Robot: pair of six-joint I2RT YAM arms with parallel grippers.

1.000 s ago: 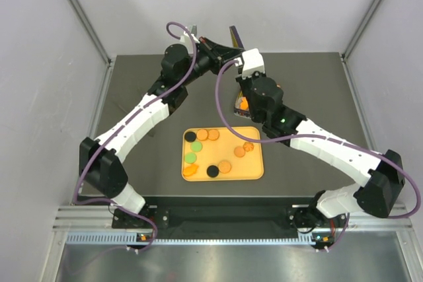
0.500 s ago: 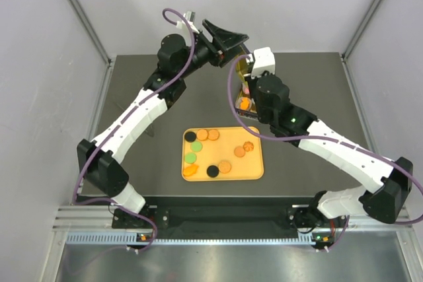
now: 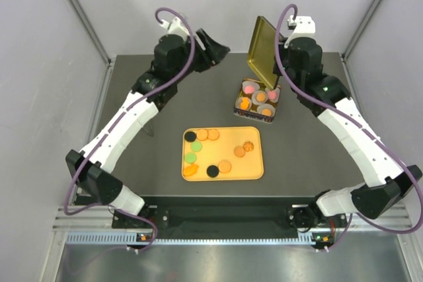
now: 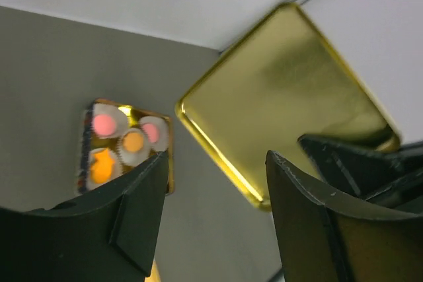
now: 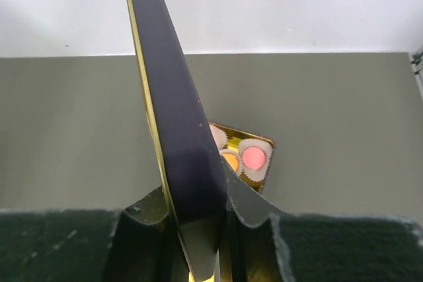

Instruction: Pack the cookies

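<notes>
The loose cookies [image 3: 225, 166] lie flat on an orange tray [image 3: 254, 171] at the near middle of the bench [image 3: 165, 183]. Most are orange-brown. There are also two black ones and two green ones, and a couple of the orange ones have scalloped edges. They are scattered over the tray, with a short row along its far left edge and the others toward the near edge and the right.

More cookies sit in an open tin [image 3: 237, 105] just beyond the tray's far right corner, each in a white paper cup [image 4: 154, 130]. In the left wrist view two of these are pink [image 4: 104, 124] and two are orange [image 4: 133, 141].

The tin's gold lid [image 3: 262, 49] is up in the air above the far side of the tin, standing nearly on edge with its gold inside facing left. The right pincer [image 5: 198, 219] is clenched on the lid's lower edge, one finger on each face, and the tin shows below it.

The left pincer [image 3: 210, 47] is raised over the far middle part of the bench, well apart from the tray. Its fingers [image 4: 132, 209] are spread and grasp nothing. Its camera looks across at the lid and the tin.
</notes>
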